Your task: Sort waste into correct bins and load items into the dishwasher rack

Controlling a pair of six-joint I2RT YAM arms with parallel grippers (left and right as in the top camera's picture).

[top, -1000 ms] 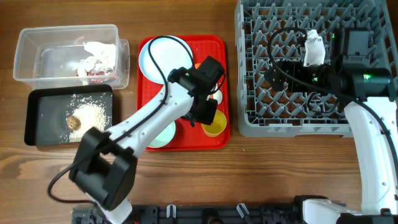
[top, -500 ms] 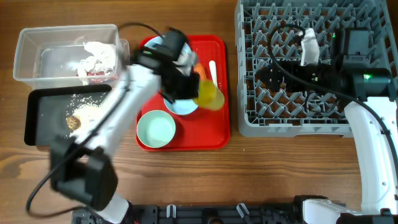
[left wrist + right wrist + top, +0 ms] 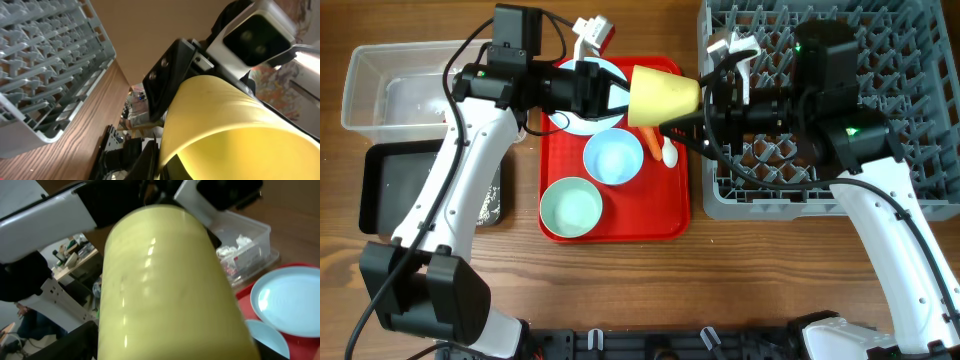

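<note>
The yellow cup [image 3: 665,95] hangs on its side in the air above the red tray [image 3: 665,222]. My left gripper [image 3: 620,95] is shut on its rim, with one finger inside it in the left wrist view [image 3: 165,167]. My right gripper [image 3: 708,105] is open, with its fingers on either side of the cup's other end [image 3: 172,345]. The cup fills both wrist views [image 3: 225,125] [image 3: 165,280]. On the red tray lie the pale blue plate [image 3: 575,124], the pale blue bowl [image 3: 613,158], the pale green bowl [image 3: 571,207], the orange carrot [image 3: 653,140] and the white spoon [image 3: 669,153].
The grey dishwasher rack [image 3: 910,150] stands at the right and shows in the left wrist view [image 3: 50,60]. The clear tub [image 3: 390,90] with paper scraps [image 3: 240,250] is at the far left. The black tray [image 3: 380,190] with rice grains is in front of it.
My left gripper has lifted the yellow cup from the tray's front right and turned it sideways in the air. My right arm has swung left from the rack to the cup.
</note>
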